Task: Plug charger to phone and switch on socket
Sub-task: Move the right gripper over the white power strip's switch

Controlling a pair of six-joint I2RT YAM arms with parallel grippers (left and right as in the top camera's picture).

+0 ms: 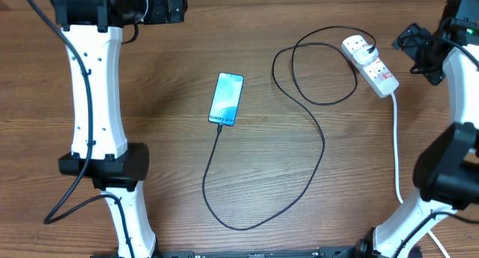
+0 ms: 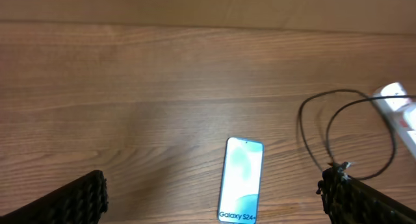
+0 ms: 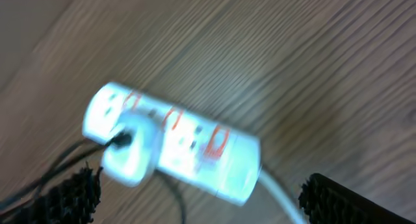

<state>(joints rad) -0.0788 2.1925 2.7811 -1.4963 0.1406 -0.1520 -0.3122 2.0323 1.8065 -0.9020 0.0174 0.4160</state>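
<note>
The phone [image 1: 226, 99] lies flat, screen up, near the middle of the tabletop [image 1: 165, 176], with its text end toward the near edge. The charger [image 1: 324, 142] meets it there, then sweeps in a slack loop to the socket [image 1: 370, 63] by the far right corner. The tip looks seated to me, but the joint is too small to be sure of, and the left wrist view cuts it off.

The left fingers [image 2: 78, 199] hang spread wide and empty toward the far left corner. The right fingers [image 3: 341, 199] are parted and empty too, poised over the socket, I'd guess for its red switches [image 3: 214, 141]. That view is blurred, so I can't tell whether a switch is on.
</note>
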